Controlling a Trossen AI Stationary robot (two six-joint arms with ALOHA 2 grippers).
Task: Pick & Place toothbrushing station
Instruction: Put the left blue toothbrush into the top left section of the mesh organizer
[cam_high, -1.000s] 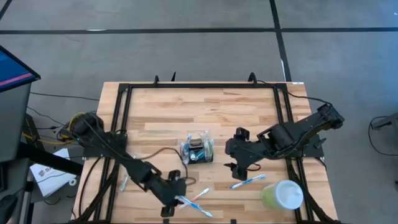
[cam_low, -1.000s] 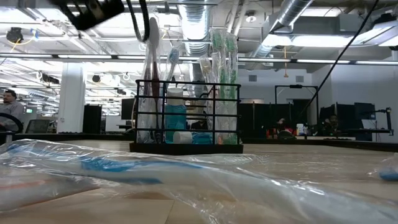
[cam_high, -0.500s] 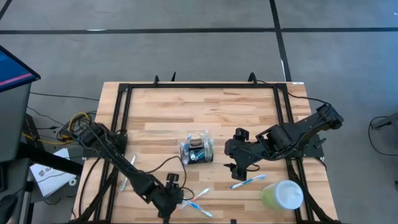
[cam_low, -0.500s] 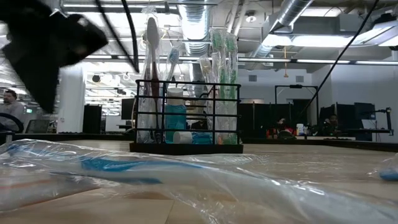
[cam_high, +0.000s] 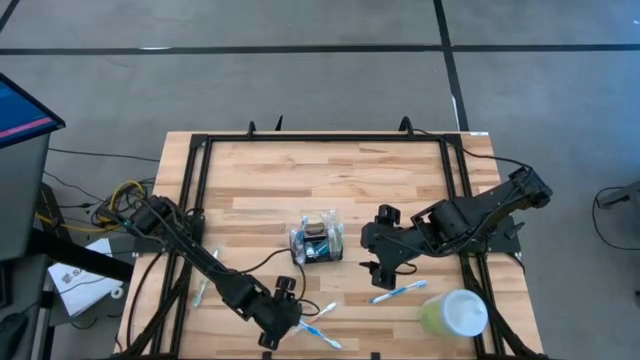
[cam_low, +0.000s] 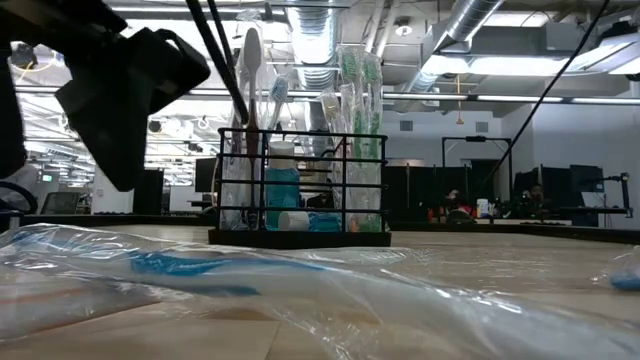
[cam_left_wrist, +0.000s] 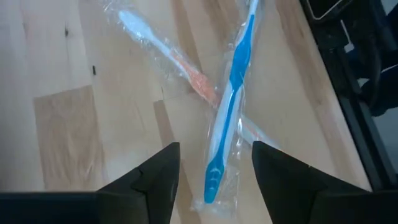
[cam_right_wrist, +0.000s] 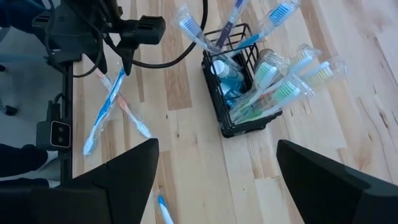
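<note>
The black wire holder (cam_high: 317, 240) stands on its base at the table's middle, full of wrapped toothbrushes; it also shows in the low view (cam_low: 300, 215) and the right wrist view (cam_right_wrist: 239, 93). My left gripper (cam_high: 290, 318) is open near the table's front edge, over two crossed wrapped toothbrushes, one blue (cam_left_wrist: 229, 112) and one orange-white (cam_left_wrist: 180, 65). Its fingers stand on either side of the blue brush's near end without touching it. My right gripper (cam_high: 380, 266) is open and empty, to the right of the holder.
A pale green cup with a white lid (cam_high: 455, 313) stands at the front right. A blue wrapped toothbrush (cam_high: 400, 291) lies just in front of my right gripper. Another wrapped toothbrush (cam_high: 203, 287) lies at the front left. Black frame rails (cam_high: 190, 200) run along the table's sides.
My left gripper has come down toward the table by the front edge and has shifted slightly toward the table's right, over the crossed toothbrushes. The toothbrushes and the holder have stayed where they were.
</note>
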